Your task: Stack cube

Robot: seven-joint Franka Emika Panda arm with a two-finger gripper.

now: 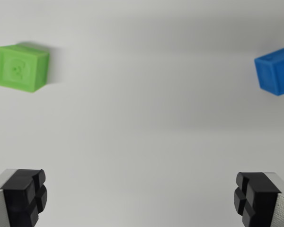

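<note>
The hand [141,198] hangs wide open and empty, ready to grasp. Green cube [22,67] and blue cube [277,71] sit well apart on the counter [146,109], unstacked.

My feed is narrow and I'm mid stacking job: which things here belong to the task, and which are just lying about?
Belongs to the job:
- green cube, at the wrist view's left
- blue cube, at the wrist view's right edge, partly cut off
- hand, open, holding nothing

Just lying about:
- nothing else shows on the white table

Single wrist view, straight down over a white tabletop [142,123], jaws at the bottom corners.
</note>
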